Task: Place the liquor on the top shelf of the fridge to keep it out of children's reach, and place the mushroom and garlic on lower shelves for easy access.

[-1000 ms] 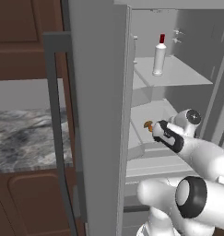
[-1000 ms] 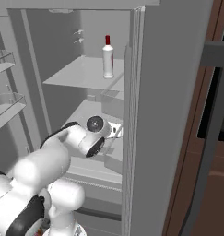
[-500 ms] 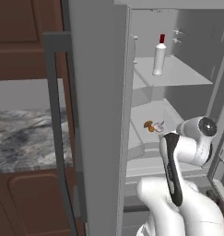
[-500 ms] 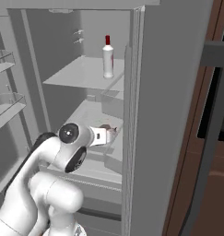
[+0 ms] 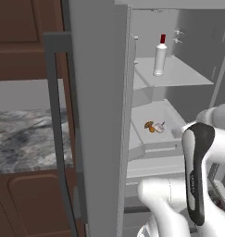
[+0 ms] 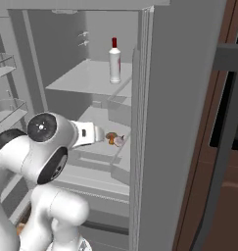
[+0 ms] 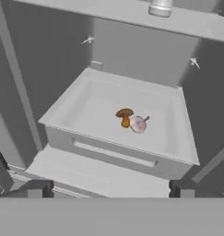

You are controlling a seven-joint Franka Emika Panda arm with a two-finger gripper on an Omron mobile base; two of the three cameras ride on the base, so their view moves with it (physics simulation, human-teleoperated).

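The liquor (image 5: 159, 55) (image 6: 114, 61) stands upright on the top shelf (image 5: 183, 74) (image 6: 81, 78) of the open fridge (image 5: 100, 115). One level down, the mushroom (image 5: 149, 126) (image 6: 111, 138) (image 7: 125, 116) and the garlic (image 5: 159, 127) (image 6: 119, 141) (image 7: 138, 124) lie touching side by side in the shallow tray (image 5: 171, 115) (image 7: 81, 106) of the lower shelves. My gripper (image 7: 109, 190) (image 6: 98, 133) is open and holds nothing. It hovers in front of the tray's front wall, pointing at the two small items.
The fridge door with its long bar handle (image 5: 56, 120) stands to the left. Brown wooden cabinets (image 5: 21, 41) and a marble counter (image 5: 26, 139) lie beyond it. Door racks (image 6: 5, 105) hang at the left, and a flat ledge (image 7: 95, 173) lies below the tray.
The arm has pulled back out of the tray toward the fridge opening, gripper still open. The garlic now shows beside the mushroom.
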